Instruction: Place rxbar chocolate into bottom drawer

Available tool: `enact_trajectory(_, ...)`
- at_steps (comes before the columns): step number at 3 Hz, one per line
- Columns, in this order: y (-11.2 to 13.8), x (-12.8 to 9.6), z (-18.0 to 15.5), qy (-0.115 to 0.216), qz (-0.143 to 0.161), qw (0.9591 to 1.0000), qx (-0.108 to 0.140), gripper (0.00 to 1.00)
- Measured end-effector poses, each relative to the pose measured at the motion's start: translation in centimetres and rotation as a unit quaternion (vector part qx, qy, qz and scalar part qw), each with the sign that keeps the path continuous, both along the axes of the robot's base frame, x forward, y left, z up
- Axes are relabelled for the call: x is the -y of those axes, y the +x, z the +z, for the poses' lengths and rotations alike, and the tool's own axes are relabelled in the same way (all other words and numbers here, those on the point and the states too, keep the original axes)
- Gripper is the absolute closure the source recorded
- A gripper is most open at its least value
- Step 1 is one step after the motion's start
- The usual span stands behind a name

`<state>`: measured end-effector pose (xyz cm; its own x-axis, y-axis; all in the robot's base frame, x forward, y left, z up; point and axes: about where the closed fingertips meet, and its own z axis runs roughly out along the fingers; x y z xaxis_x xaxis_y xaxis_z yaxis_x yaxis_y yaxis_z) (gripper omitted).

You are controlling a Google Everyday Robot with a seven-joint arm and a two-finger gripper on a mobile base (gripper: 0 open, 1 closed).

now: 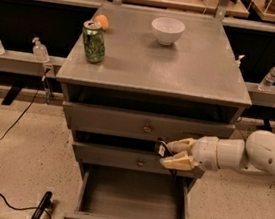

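— Where's the bar?
— My gripper (pixel 169 153) has its jaws clamped on the rxbar chocolate (pixel 161 149), in front of the middle drawer (pixel 116 156), above the open bottom drawer (pixel 134 194).
— Next?
— Carrying step. I'd lower it inside, then release.
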<state>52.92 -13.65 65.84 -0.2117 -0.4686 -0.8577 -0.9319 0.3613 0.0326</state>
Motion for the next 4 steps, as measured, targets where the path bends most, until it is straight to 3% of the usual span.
enact_trajectory(1,1.6,2.9,-6.7,0.062,0.008,0.9975,0.034,1.0)
enact_trajectory(2,1.9,4.1,-12.9,0.11,0.019,0.9932,0.034,1.0)
enact_trajectory(3,1.7,3.8,-15.0,0.124,0.017,0.9918,0.025,1.0)
enact_trajectory(4,1.8,3.8,-14.7,0.123,0.018,0.9919,0.026,1.0)
